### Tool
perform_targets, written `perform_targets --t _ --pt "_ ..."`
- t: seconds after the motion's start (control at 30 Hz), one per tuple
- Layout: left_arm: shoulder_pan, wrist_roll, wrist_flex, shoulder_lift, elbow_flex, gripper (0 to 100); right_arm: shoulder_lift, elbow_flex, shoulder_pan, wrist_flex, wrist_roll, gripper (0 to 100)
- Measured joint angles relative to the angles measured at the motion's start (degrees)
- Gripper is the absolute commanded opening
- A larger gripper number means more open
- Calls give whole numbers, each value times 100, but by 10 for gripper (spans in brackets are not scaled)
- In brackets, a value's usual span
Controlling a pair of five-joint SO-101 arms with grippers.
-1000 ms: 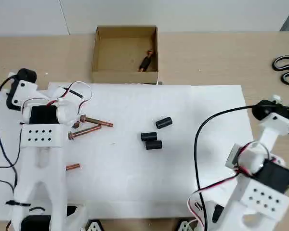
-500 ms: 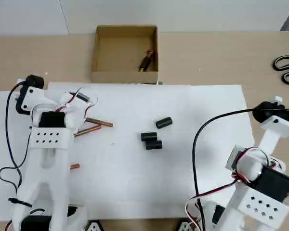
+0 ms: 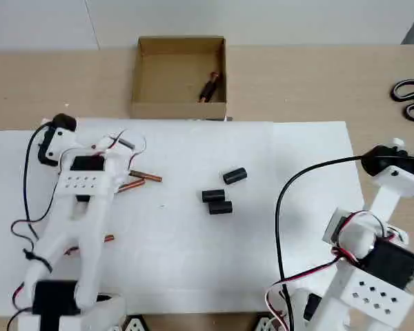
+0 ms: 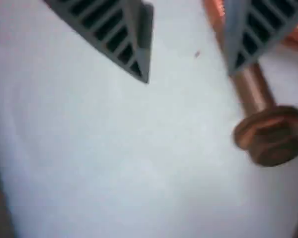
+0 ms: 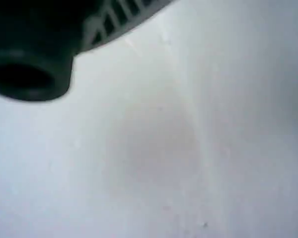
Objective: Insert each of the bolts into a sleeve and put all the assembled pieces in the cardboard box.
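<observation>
On the sheet (image 3: 297,152), left gripper (image 4: 187,72) has advanced, with a bolt (image 4: 249,91) under one finger.

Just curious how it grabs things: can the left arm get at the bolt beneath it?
Probably yes. The left gripper is open just above the bolt with nothing between, though the bolt lies under one finger, so a slight shift seems needed.
</observation>
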Motion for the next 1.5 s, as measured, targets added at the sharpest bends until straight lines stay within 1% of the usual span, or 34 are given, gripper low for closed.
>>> perform_targets --t 0.27,0.4,0.6,0.73,0.93,1.4,1.5 --pt "88 0 791 686 -1081 101 0 0 0 0 0 3" --pt "88 0 1319 1090 -1582 101 0 0 0 0 0 3" --pt "88 26 2154 1301 -2374 101 0 0 0 0 0 3" --pt "88 18 2488 1451 -2646 101 0 0 0 0 0 3" --pt "0 18 2629 1881 -2725 103 0 0 0 0 0 3" --pt "-70 18 2585 2514 -2734 104 0 0 0 0 0 3" --pt "-70 18 2567 2699 -2910 104 0 0 0 0 0 3"
